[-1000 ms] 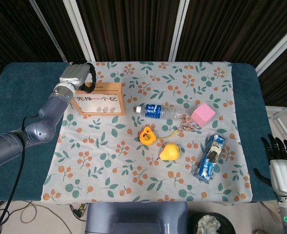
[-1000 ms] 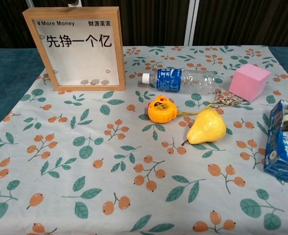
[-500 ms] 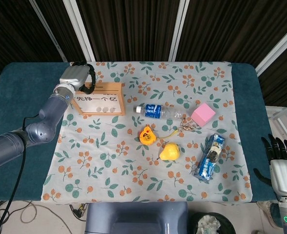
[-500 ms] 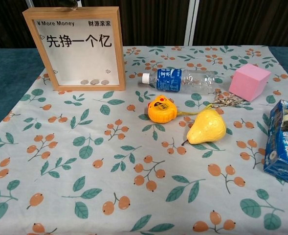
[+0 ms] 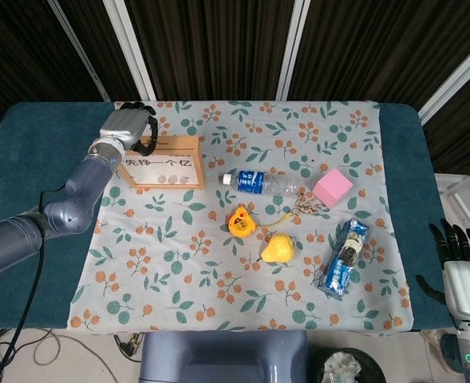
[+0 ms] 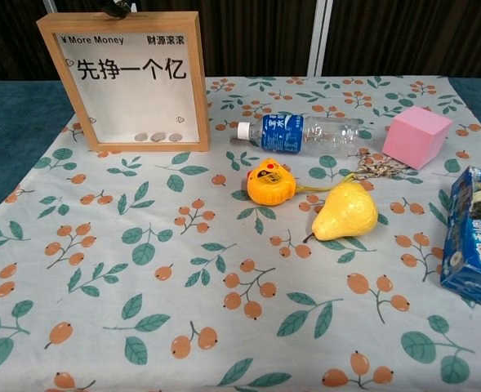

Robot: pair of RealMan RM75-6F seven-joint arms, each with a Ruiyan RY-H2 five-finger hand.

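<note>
Right hand [image 5: 456, 259]: at the near right corner, off the cloth, fingers spread upward and holding nothing; no shift from the frames a second earlier.
Biscuit pack [image 6: 475, 235]: blue, lying near the right edge of the counter [image 5: 39, 152], apart from both hands; unmoved.
Pear [image 6: 345, 211]: yellow, on its side just beside the yellow tape measure [image 6: 265, 181]; both lie as they did before.
Key bunch [image 6: 374, 169]: between the pear and the pink block [image 6: 416, 135]; no change.
Water bottle [image 6: 301, 133]: on its side, cap towards the frame; unmoved.
Money frame [image 6: 126, 82]: a wooden box frame with a slot top, standing upright at the far left of the floral cloth [image 5: 242, 279], a few coins on its floor. It has stayed put.
Left hand [image 5: 131, 128]: over the frame's top edge, fingers curled down onto the rim. Over the last second the fingertips have drawn nearer the top, dark tips now just showing above the frame in the chest view. Whether anything is pinched between the fingers cannot be told.
Reading: the work appears centred on the frame's top slot; only the left hand is active.
</note>
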